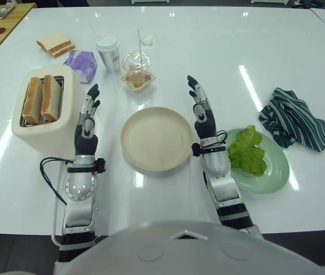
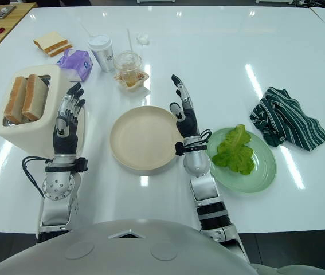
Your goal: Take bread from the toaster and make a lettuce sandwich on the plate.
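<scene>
Two bread slices (image 1: 42, 98) fill toaster (image 1: 39, 134); left hand (image 1: 86, 133) and right hand (image 1: 203, 117) seemingly uncurled.

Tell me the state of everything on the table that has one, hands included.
Toaster: two bread slices standing in its slots.
Beige plate: empty.
Lettuce: lying on the green plate.
Left hand: open, holding nothing, beside the toaster.
Right hand: open, holding nothing, between the two plates.
Paper cup: upright, lid on.
Striped cloth: crumpled.
</scene>
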Available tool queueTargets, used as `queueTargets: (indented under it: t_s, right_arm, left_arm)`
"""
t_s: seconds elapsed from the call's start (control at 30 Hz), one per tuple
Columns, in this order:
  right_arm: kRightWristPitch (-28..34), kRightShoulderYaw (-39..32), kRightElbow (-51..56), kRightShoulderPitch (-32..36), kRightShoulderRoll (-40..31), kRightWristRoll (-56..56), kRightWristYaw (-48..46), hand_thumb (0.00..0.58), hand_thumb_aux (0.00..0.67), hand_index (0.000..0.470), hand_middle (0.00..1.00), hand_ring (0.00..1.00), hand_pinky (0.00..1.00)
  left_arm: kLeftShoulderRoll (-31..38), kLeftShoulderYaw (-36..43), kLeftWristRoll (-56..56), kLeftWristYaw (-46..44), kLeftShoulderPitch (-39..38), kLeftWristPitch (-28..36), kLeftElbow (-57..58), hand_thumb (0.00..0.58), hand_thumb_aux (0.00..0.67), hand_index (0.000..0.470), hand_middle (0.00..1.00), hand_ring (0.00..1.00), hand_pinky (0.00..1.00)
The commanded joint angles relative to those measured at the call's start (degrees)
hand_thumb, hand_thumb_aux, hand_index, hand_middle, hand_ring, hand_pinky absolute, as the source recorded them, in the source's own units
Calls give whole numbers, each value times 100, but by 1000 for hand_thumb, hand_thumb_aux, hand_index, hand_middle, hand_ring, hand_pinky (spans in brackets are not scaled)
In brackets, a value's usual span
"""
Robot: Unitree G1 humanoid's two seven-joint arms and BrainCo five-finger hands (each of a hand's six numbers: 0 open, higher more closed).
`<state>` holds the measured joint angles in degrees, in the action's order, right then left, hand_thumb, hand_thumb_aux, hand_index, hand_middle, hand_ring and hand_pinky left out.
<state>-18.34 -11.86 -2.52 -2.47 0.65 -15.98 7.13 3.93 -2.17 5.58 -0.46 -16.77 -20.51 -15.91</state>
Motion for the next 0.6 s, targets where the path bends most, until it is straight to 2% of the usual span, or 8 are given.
queueTargets:
  t_s: [0.03,0.3,0.4,0.5,0.6]
  right_arm:
    - [27,-12,30,11,6,-26,-3,0,0,0,0,0,0]
    - [24,-10,10,-23,5,-17,-4,0,0,0,0,0,0]
    - [21,-18,10,-25,4,-20,-8,0,0,0,0,0,0]
    - [15,-14,7,-12,-12,-9,-30,0,0,0,0,0,0]
    - [1,2,24,3,-25,-25,-19,0,0,0,0,0,0]
  left_arm:
    - [21,10,-3,-17,-22,85,-9,0,0,0,0,0,0]
    - [5,14,-19,-12,-55,81,-47,0,0,0,0,0,0]
    - [60,-50,162,33,-117,23,-424,0,0,0,0,0,0]
    - [436,-533,670,-51,-287,-10,-1456,0,0,0,0,0,0]
    - [918,-1573,649,-176,-346,225,-2302,0,0,0,0,0,0]
